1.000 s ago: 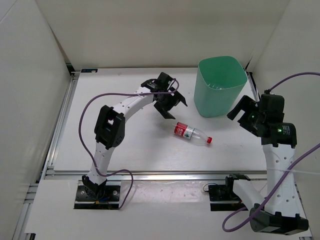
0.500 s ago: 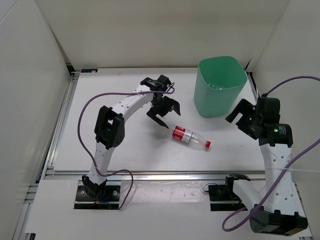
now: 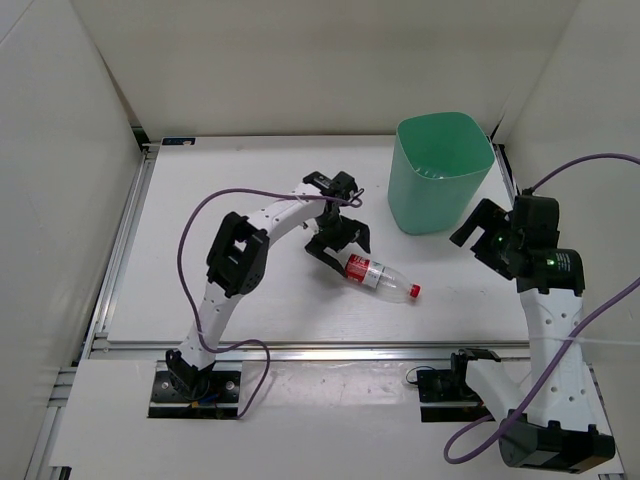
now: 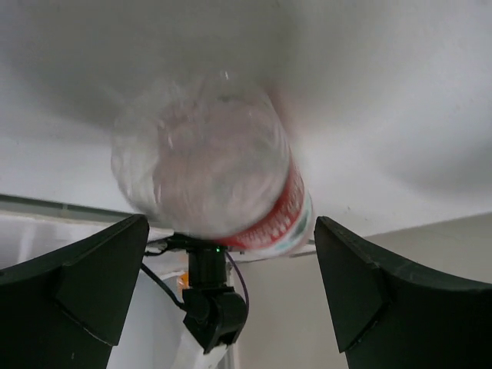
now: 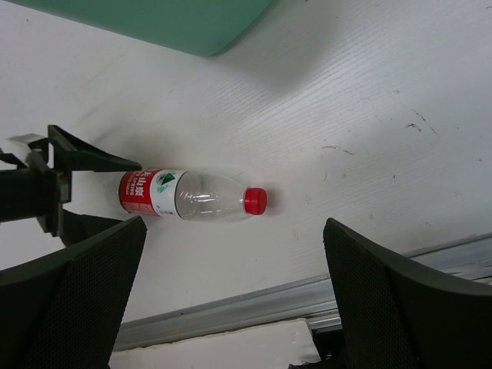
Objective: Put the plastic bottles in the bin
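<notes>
While I stood watching, the small clear plastic bottle with the red label and red cap lay on its side near the middle of the white tabletop, its cap pointing toward the near right corner. The left gripper was down at the bottle's bottom end, its black fingers spread wide. From its own wrist camera the bottle's blurred base sat between the two fingers (whether either one actually touched the plastic, I could not tell).

The mint-green plastic bin, with a rounded-square mouth and tapering sides, stood upright by the far right corner of the tabletop, apart from the bottle. The right gripper hung just beside the bin's near right side, close to the tabletop's right edge. Its jaws were spread and nothing was between them. Its wrist camera looked down on the bottle and one lower corner of the bin.
</notes>
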Robot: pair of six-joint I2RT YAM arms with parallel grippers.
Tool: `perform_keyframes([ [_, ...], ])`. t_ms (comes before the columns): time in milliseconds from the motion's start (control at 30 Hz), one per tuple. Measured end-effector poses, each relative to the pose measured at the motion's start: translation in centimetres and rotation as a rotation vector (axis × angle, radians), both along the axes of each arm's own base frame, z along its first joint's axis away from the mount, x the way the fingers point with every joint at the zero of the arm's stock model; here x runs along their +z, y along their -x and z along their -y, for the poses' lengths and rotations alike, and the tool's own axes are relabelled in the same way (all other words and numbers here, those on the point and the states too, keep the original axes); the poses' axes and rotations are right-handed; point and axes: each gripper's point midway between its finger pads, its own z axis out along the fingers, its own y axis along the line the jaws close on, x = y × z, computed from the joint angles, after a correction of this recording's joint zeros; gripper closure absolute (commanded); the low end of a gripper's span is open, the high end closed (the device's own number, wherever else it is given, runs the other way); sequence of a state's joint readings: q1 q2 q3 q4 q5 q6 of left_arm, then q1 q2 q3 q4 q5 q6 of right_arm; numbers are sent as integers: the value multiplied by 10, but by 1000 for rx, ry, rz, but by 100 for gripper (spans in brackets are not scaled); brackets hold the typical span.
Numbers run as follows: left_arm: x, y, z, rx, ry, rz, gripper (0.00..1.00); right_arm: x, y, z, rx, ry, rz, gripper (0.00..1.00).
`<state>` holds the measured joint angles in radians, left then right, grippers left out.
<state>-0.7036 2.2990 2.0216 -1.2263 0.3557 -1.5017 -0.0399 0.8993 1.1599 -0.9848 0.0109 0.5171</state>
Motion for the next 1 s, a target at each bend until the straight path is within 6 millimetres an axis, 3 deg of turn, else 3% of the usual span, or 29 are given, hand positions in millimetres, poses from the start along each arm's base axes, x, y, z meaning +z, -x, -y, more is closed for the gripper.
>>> perform_keyframes([
  [200,-37,7,4,-12,-44,-52,4,-5,5,0,-1,1,-2,0],
  [267,-47,6,6,-12,-42,-61,29,-6,6,0,-1,1,-6,0],
  [300,-50,8,8,-13,-24,-75,46,-6,6,0,-3,2,-5,0],
  [333,-51,9,9,-16,-10,-83,51,-6,6,1,-3,3,-5,0],
  [500,-48,-3,2,-27,12,-36,53,-5,7,2,-10,12,0,0],
  [567,-44,-21,-8,-13,-16,15,54,-5,8,3,-12,14,4,0],
  [633,-33,-50,-19,19,-35,98,55,-8,10,3,-14,15,0,0],
  [767,14,-125,-45,130,-10,335,55,-12,12,3,-14,15,-14,0],
  [833,50,-161,-61,195,26,476,55,-12,12,3,-15,14,-14,0],
  [900,96,-197,-67,234,71,639,55,-11,12,3,-15,14,-15,0],
  [1000,198,-254,-51,271,228,980,55,-3,9,3,-15,14,-2,0],
])
